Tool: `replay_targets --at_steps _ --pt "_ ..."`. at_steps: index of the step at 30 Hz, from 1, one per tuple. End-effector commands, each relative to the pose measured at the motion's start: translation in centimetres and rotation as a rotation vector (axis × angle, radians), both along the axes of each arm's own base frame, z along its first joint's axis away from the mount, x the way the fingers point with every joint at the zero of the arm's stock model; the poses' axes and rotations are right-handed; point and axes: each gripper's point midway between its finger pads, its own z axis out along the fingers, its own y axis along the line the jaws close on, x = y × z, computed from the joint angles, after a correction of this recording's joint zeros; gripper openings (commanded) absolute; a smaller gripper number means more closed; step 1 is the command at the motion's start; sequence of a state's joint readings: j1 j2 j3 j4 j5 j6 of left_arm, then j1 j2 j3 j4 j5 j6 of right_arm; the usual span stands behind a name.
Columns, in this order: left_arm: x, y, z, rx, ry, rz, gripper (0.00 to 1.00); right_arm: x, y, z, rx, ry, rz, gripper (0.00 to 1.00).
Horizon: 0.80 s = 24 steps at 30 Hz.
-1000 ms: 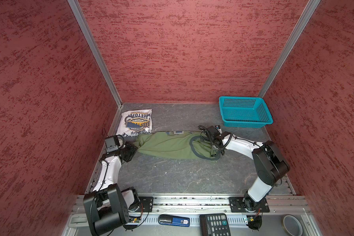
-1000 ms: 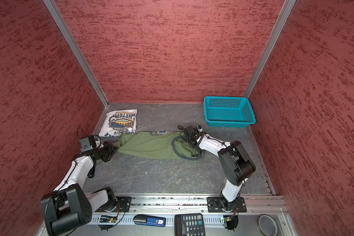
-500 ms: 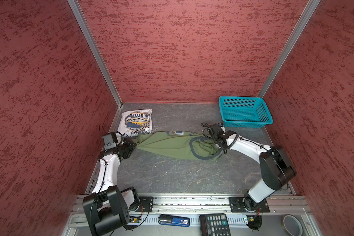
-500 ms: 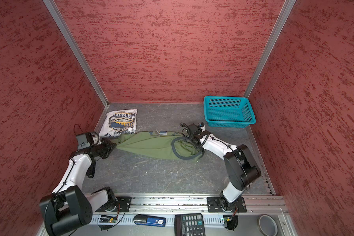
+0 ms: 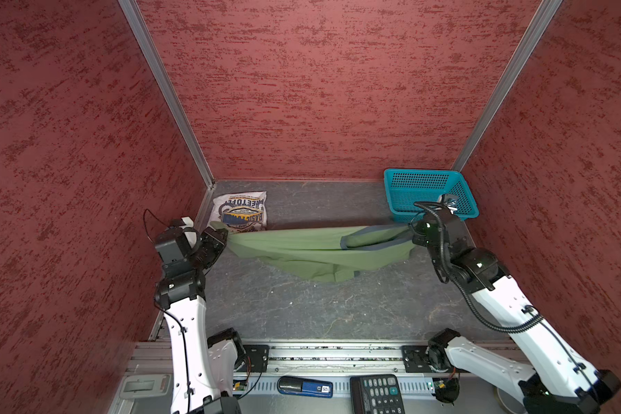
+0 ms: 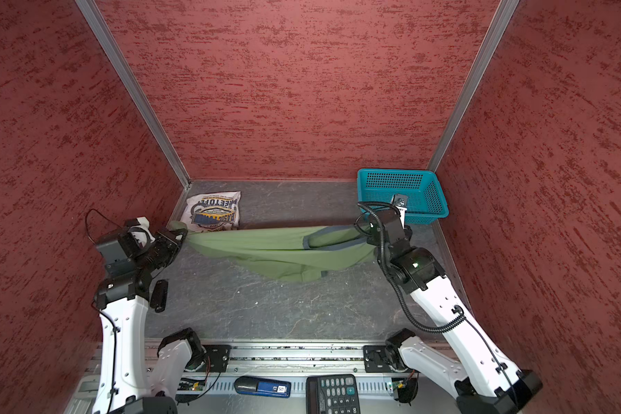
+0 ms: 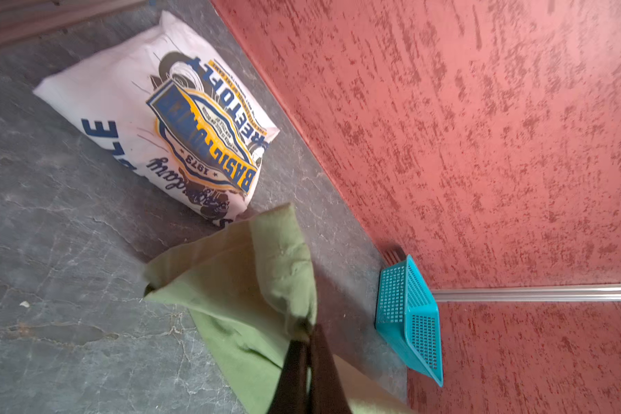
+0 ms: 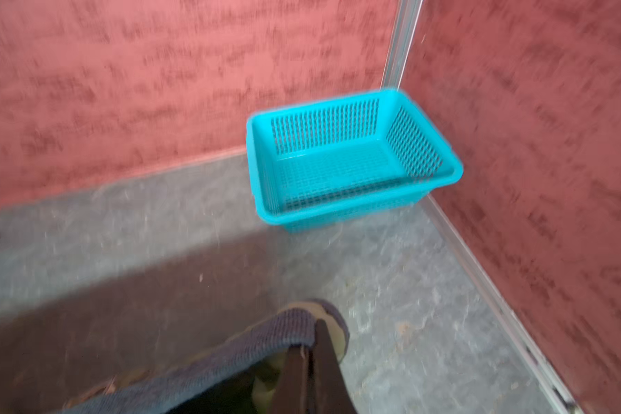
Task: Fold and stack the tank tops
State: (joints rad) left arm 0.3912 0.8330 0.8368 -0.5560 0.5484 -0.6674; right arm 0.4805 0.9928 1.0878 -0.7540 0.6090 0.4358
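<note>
Jaws: left gripper [image 5: 225, 237] and right gripper [image 5: 411, 233] both clamped on olive tank top [image 5: 302, 247], stretched mid-frame | risk: thin edge pinch may slip under tension, dropping the cloth crumpled.

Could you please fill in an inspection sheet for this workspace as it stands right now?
Surface: grey, veined table.
Job's things: olive green tank top stretched between both arms, its middle sagging; white tank top folded, print up, by the far left corner.
Clutter: teal basket at the far right, empty in the right wrist view; calculator and blue device on the front ledge.
Grippers: left gripper, jaws shut on a corner of the green top; right gripper, jaws shut on its grey trim.
Cables: black cable running along the right arm; nothing seen snagged.
Surroundings: red textured walls on three sides.
</note>
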Motion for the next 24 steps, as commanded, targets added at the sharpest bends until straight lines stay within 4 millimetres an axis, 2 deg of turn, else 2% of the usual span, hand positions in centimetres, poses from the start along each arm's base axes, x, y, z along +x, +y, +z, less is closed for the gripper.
replay_targets --at_steps 1,3,5,9,13,15,16,18,19,21,24 --pt "1.0 -1.1 -6.1 -0.013 0.183 -0.068 0.00 1.0 2.0 -6.8 0.026 0.151 0.055 0.02" --pt "2.1 -1.7 -9.1 -0.020 0.287 -0.109 0.00 2.5 2.9 -9.3 0.024 0.196 0.070 0.01" --pt "3.2 -1.7 -11.0 -0.007 0.363 -0.117 0.00 4.1 3.0 -10.8 0.010 0.225 0.059 0.01" --pt "5.3 -0.4 -12.8 0.049 0.452 -0.070 0.00 7.1 2.6 -12.8 -0.012 0.266 0.037 0.00" --pt "5.7 -1.1 -14.1 0.087 0.493 -0.075 0.01 6.9 3.5 -15.5 0.011 0.336 0.070 0.02" --pt "5.3 -1.4 -15.0 0.101 0.505 -0.080 0.01 6.1 3.3 -16.9 0.009 0.369 0.068 0.09" --pt "5.1 -1.7 -15.5 0.099 0.504 -0.087 0.01 5.6 2.9 -17.4 -0.001 0.386 0.059 0.20" --pt "4.8 -2.1 -16.1 0.088 0.489 -0.105 0.01 4.7 2.3 -17.5 -0.021 0.406 0.043 0.45" --pt "4.5 -2.3 -16.3 0.084 0.485 -0.113 0.00 4.1 2.1 -17.1 -0.023 0.406 0.042 0.51" --pt "3.9 -2.6 -16.7 0.090 0.485 -0.123 0.00 3.1 2.6 -15.5 -0.011 0.386 0.064 0.58" --pt "2.9 -2.6 -17.0 0.100 0.479 -0.117 0.00 1.2 4.8 -13.1 0.032 0.358 0.125 0.61"
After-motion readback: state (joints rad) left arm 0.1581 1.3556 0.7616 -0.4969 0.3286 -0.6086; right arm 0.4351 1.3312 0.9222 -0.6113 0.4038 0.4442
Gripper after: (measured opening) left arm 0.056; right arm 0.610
